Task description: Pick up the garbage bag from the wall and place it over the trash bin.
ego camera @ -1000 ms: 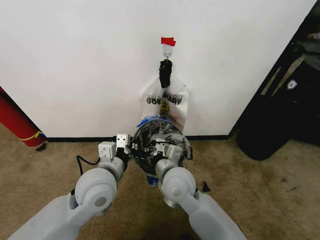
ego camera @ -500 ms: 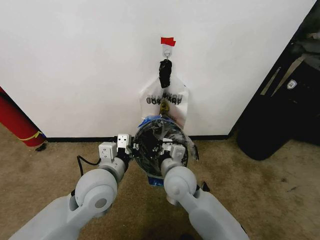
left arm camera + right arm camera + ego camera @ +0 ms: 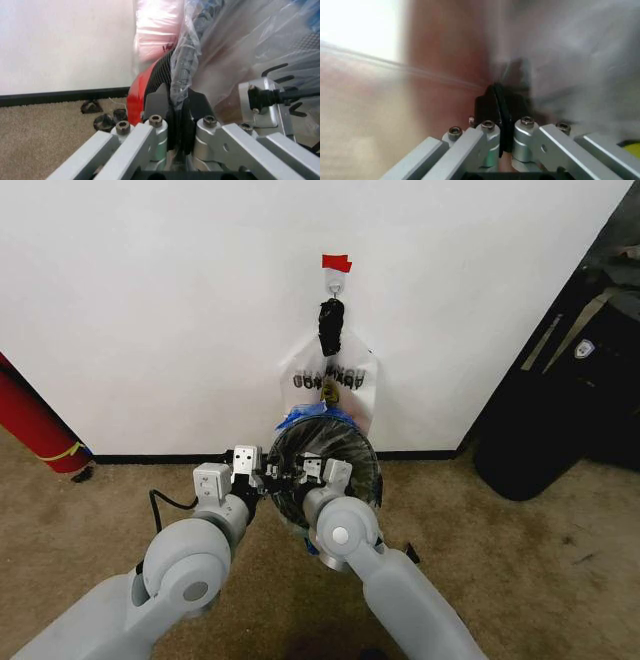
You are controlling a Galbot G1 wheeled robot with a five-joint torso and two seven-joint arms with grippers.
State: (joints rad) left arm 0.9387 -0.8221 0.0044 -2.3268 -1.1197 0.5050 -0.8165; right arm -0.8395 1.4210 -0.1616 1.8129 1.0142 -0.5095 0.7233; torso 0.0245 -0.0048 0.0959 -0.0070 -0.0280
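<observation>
The trash bin (image 3: 325, 470) is seen on the carpet (image 3: 520, 570) just in front of the wall (image 3: 180, 310), tilted so that its mouth faces the head cam. The garbage bag (image 3: 352, 442) is draped over the bin's rim; a blue patch of the film lies at the rim's far edge, next to the wall.

L gripper (image 3: 262, 476) is positioned at the bin's left rim. In the left wrist view the gripper (image 3: 176, 108) is seen closed, with the rim's mesh and the clear film pinched between the black pads (image 3: 156, 103). The bin's red bottom rim (image 3: 136, 98) is visible just beside the pads.

R gripper (image 3: 312, 472) is positioned over the bin mouth, near the L gripper. In the right wrist view the gripper (image 3: 499, 103) is seen with pads pressed together; a thin fold of clear film appears to be caught between them, but this is blurred and not certain.

Above the bin, a whitish printed bag (image 3: 335, 385) tied with black is hung from a hook (image 3: 337, 280) under red tape (image 3: 336, 262). A red cylinder (image 3: 35, 425) is leaned at the wall to the left. A black bag-like object (image 3: 550, 415) is seen at right.
</observation>
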